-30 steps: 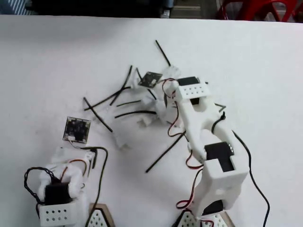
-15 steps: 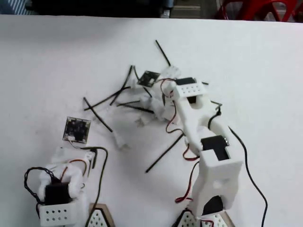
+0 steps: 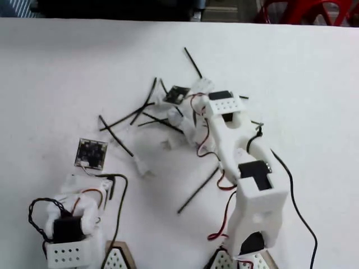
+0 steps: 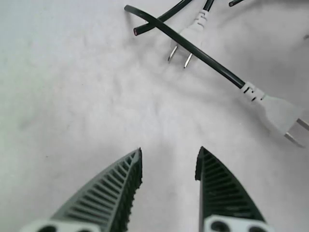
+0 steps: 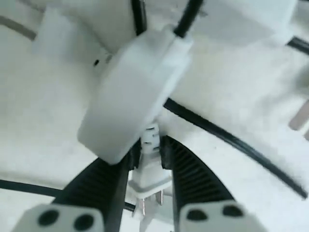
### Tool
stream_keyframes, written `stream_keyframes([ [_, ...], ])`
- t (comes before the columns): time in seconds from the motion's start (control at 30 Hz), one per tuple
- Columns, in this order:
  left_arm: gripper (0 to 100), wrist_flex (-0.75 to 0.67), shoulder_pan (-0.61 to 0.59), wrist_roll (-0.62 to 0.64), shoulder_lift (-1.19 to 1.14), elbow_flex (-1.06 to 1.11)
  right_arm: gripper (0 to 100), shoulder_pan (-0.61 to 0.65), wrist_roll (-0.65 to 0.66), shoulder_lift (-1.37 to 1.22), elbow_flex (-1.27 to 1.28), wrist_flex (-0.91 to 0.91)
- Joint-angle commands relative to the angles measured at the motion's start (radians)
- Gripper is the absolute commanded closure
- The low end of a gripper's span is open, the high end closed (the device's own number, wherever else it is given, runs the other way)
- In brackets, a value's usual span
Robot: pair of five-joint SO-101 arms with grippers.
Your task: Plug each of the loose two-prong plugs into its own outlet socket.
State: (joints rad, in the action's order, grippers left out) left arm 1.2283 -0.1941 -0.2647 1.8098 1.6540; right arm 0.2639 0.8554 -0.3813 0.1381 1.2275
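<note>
My right gripper [image 5: 148,146] is shut on a white two-prong plug [image 5: 149,178], whose prongs point back toward the wrist. A white block [image 5: 133,92] with a black cord lies just past the fingertips, touching the plug's cord end. From above, that gripper [image 3: 193,124] sits in the tangle of cords, close to the dark square circuit board of its wrist camera. A second such board sits on my left wrist. The left gripper [image 4: 169,159] is open over bare table, with two loose white plugs [image 4: 189,39] [image 4: 279,112] farther out.
Several black cord pieces and small white plugs are scattered across the table's middle [image 3: 140,120]. One long black cord [image 3: 197,190] lies beside the right arm. Red and black wires loop off both arms. The white table [image 3: 56,67] is open at the far left and far right.
The right arm has edged forward and left within the tangle, shifting the cords. The long black cord beside it slid toward the near edge. The left arm has not moved.
</note>
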Motion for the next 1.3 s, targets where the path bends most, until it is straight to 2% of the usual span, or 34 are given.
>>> stream_keyframes([
  [0.0, 81, -0.023, -0.007, 0.002, 0.010, -0.015, 98.2, 0.002, 0.000, 0.116, -0.021, 0.130],
  [0.13, 81, -0.023, -0.007, 0.002, 0.010, -0.015, 98.1, 0.004, -0.015, 0.208, -0.020, 0.274],
  [0.3, 81, -0.023, -0.007, 0.002, 0.010, -0.015, 98.1, 0.031, -0.170, 0.245, -0.018, 0.349],
  [0.4, 81, -0.023, -0.007, 0.002, 0.010, -0.015, 98.1, 0.054, -0.218, 0.240, -0.015, 0.331],
  [0.57, 81, -0.023, -0.008, 0.002, 0.010, -0.015, 97.9, 0.056, -0.284, 0.170, -0.015, 0.180],
  [0.77, 81, -0.023, -0.008, 0.002, 0.010, -0.015, 86.5, 0.053, -0.362, 0.018, -0.023, 0.130],
  [1.0, 81, -0.023, -0.008, 0.002, 0.010, -0.015, 88.9, 0.054, -0.367, 0.048, -0.020, 0.142],
  [1.27, 81, -0.023, -0.008, 0.002, 0.010, -0.015, 88.9, 0.077, -0.368, 0.220, -0.017, 0.278],
])
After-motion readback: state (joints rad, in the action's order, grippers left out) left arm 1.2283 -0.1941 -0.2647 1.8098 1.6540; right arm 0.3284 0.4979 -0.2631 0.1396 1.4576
